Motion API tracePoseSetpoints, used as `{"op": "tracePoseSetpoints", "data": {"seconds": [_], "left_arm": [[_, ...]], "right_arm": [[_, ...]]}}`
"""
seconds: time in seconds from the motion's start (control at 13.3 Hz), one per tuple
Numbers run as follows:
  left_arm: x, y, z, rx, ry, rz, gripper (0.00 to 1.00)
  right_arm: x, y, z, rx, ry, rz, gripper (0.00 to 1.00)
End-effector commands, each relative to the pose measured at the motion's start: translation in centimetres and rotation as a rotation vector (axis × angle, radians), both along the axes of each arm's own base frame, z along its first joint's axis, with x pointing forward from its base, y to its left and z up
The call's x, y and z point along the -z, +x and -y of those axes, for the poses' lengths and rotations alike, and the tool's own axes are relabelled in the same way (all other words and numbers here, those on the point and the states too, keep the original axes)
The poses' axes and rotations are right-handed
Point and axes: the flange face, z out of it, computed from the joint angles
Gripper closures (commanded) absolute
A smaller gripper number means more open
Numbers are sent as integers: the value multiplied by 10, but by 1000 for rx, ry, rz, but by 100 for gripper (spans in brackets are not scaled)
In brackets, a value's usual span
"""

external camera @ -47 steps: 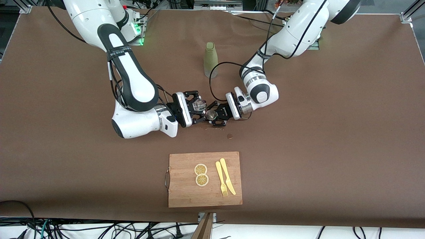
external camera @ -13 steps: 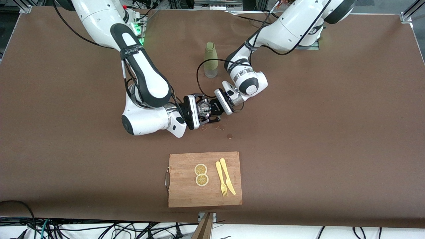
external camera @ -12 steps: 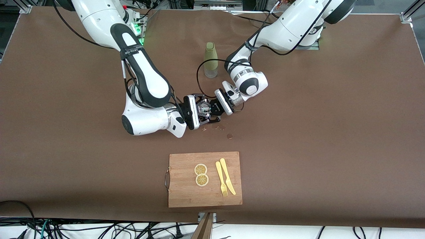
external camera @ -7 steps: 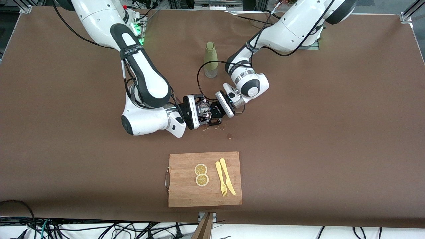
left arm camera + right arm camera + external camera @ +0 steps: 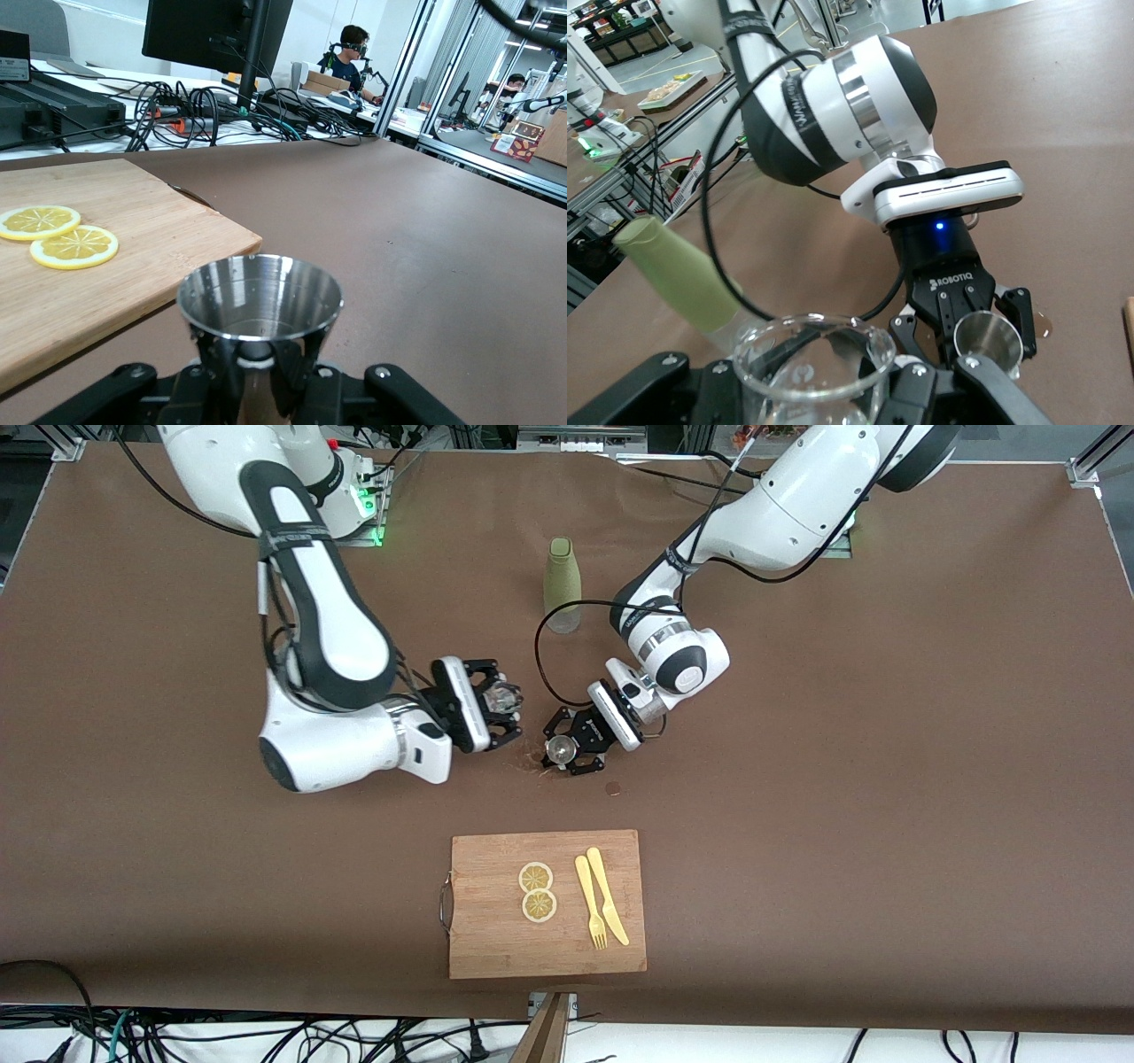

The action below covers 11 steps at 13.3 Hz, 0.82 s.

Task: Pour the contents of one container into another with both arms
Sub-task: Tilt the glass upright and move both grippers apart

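Observation:
My right gripper [image 5: 500, 704] is shut on a clear glass cup [image 5: 502, 698], held upright over the middle of the table; the glass rim [image 5: 811, 354] fills the right wrist view between the fingers. My left gripper [image 5: 560, 753] is shut on a small steel cup [image 5: 558, 750], held upright and low over the table beside the glass. The steel cup [image 5: 260, 297] shows its open mouth in the left wrist view, with the fingers [image 5: 213, 372] clamped on its stem. It also shows as the steel cup [image 5: 985, 336] in the right wrist view. The two cups are apart.
A green bottle [image 5: 562, 584] stands farther from the front camera, between the arms' bases. A wooden cutting board [image 5: 496, 939] with two lemon slices [image 5: 537, 891], a yellow fork and a knife [image 5: 607, 908] lies nearer. Small spilled bits [image 5: 532, 759] and a brown spot [image 5: 612, 788] mark the table.
The cups, held mouth to mouth before, have separated. My right gripper carried the glass toward the right arm's end. My left gripper swung the steel cup upright.

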Motion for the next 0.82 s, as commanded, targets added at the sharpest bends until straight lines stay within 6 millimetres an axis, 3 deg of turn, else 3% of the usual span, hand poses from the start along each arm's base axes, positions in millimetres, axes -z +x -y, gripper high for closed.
{"op": "tracePoseSetpoints", "data": {"seconds": [0.0, 0.15, 0.45, 0.6, 0.75], "left_arm": [[-8, 4, -6, -75, 30, 55, 100], [-14, 9, -23, -93, 27, 54, 100], [-54, 6, -65, -65, 5, 81, 100], [-64, 3, -86, -57, -4, 82, 100], [-66, 15, -116, -24, 20, 129, 100]], "right_arm": [[-20, 6, 53, -30, 86, -4, 92], [-22, 14, 102, -50, 146, -5, 92], [-8, 22, 213, -36, 263, 18, 92], [3, 21, 257, -31, 306, 23, 92], [15, 19, 293, -15, 344, 25, 92]]}}
